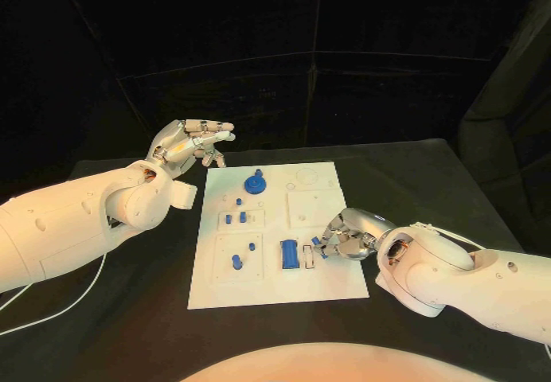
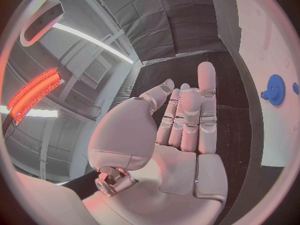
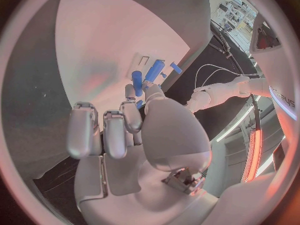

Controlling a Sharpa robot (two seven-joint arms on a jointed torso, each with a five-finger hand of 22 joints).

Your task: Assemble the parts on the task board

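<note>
The white task board (image 1: 281, 282) lies in the middle of the black table. On it are a blue gear (image 1: 255, 185), small blue pegs (image 1: 236, 217) and a blue block (image 1: 288, 253). My right hand (image 1: 345, 236) is low over the board's right side, fingers curled. In the right wrist view, my thumb and a fingertip (image 3: 129, 92) pinch a short blue peg (image 3: 137, 80) beside the blue block (image 3: 154, 70). My left hand (image 1: 189, 143) is raised beyond the board's far left corner, fingers apart and holding nothing. The left wrist view shows its bare palm (image 2: 181, 150) and the gear (image 2: 275, 90).
Two more blue pieces (image 1: 241, 259) sit in the board's near left panel, and a thin outlined slot (image 1: 309, 255) lies beside the block. A thin white cable (image 1: 69, 306) trails over the table under my left arm.
</note>
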